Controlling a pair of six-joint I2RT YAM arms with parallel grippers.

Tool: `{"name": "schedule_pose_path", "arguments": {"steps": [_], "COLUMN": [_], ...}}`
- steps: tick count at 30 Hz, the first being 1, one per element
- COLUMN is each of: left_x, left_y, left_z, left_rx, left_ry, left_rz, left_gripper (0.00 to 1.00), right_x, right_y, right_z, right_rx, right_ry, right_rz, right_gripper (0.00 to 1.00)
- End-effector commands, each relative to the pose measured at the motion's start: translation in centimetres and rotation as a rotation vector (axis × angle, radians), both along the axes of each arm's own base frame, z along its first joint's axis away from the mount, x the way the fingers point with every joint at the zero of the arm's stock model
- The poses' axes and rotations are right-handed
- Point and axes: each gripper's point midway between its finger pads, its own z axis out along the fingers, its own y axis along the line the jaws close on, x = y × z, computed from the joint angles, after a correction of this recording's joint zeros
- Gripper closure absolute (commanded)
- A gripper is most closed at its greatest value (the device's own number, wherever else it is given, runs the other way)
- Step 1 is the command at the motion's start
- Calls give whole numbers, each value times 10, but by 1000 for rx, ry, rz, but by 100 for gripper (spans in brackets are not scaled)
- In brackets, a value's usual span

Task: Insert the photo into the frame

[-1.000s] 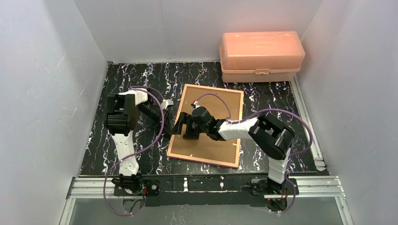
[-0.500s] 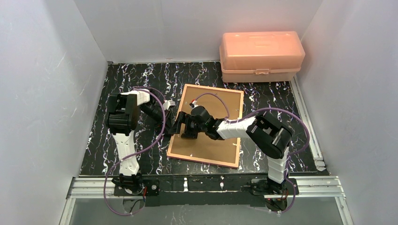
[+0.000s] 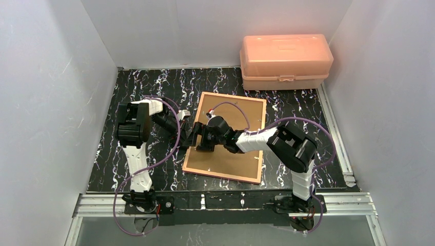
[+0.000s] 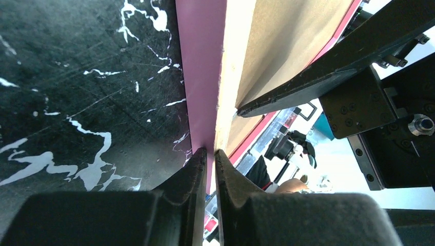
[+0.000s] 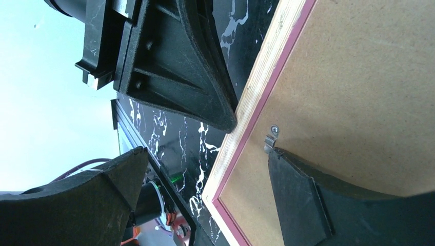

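Top external: frame lying back-up on table, brown backing board seated inside. Left wrist: left gripper nearly closed, pinching frame's left edge. Right wrist: right gripper spread wide, holding nothing; one fingertip at metal clip, other off the frame.

A translucent peach plastic box, its lid closed, sits at the far right corner of a black, white-veined marble worktop. A brown backing board with a small metal clip lies flat near the worktop's centre. White walls enclose three sides.
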Motion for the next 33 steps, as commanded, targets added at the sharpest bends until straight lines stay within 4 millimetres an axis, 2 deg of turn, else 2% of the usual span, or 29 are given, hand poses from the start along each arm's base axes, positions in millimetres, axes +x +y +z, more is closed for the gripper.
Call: {"name": "schedule_pose_path", "arguments": {"steps": [1,27,30,33], "left_x": [-6,-8,-8,-9], "left_y": [0,0,-1,-1], "left_z": [-13,-13,-12,-7], "left_rx": [19,12,11,6], "left_ry": [-10,-11,-11,-15], "left_rz": [-33,-34,-33,-33], "left_gripper": [93,93,94,94], "right_x": [-1,9,7,4], "right_y": [8,18,20,21], "right_z": [-7,-13,-5,18], "right_rx": [-7,-19,4,46], "right_ry": [5,0,-4,-30], "right_rz": [8,-11,3,25], "right_gripper": [5,6,6,6]}}
